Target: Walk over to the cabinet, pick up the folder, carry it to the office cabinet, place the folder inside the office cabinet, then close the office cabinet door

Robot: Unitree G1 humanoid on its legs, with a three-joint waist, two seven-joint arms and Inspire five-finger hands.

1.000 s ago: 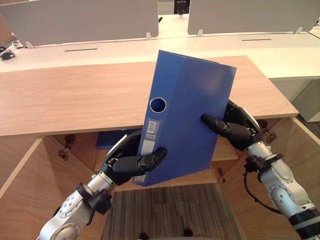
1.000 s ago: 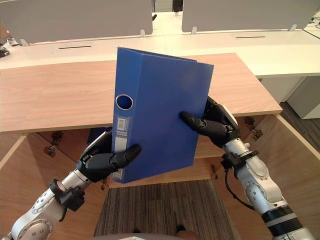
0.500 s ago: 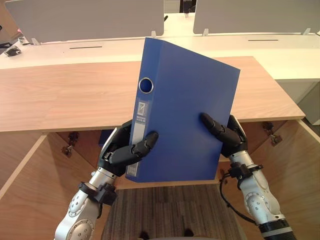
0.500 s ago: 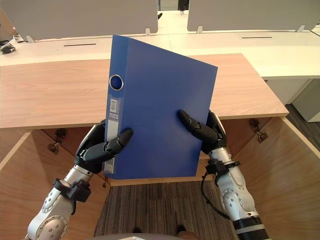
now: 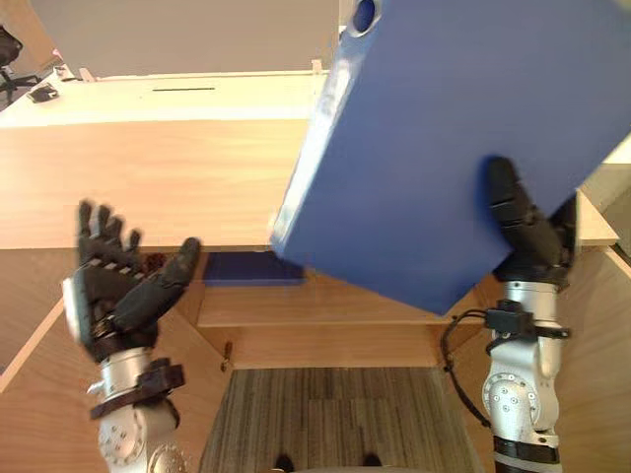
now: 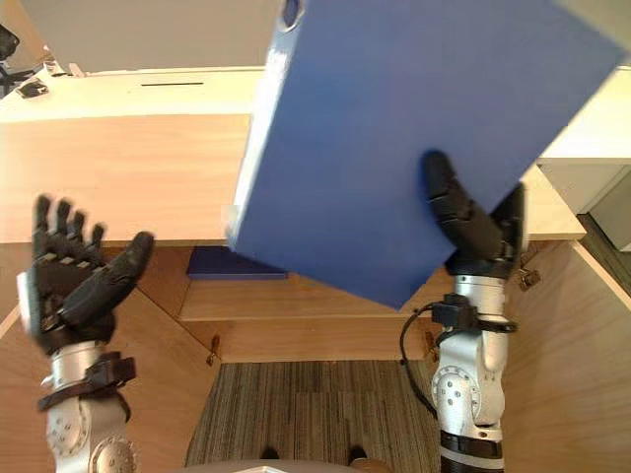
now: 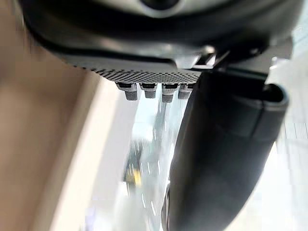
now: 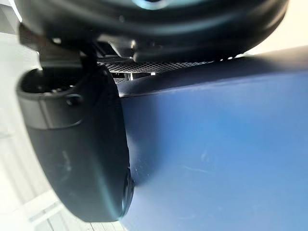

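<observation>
One hand is doing all the work here: the right hand (image 5: pixel 523 232) has the blue folder (image 5: pixel 463 148) pinched near its lower edge, thumb flat across the front cover and fingers tucked behind it. The right wrist view backs that up, with the thumb pressed on blue board. The folder is up in the air, tilted hard, over the front edge of the wooden tabletop (image 5: pixel 148 187) toward its right end, and touches nothing else.

The left hand (image 5: pixel 113 291) is off it, wide open with fingers straight up, hovering by the front edge toward the left end.

Below the tabletop the cabinet is open, and its shelf (image 5: pixel 325 305) has something flat and blue (image 5: pixel 242 268) lying on it.

Handling-wise, I'd guess it's stiff board with a smooth, slightly slick cover, not fragile, and weight depends on what's inside. Pinched at one edge like that, it could easily swing or slip. I'd get the left hand back on the spine near the finger hole (image 5: pixel 363 15) before lowering it in.
</observation>
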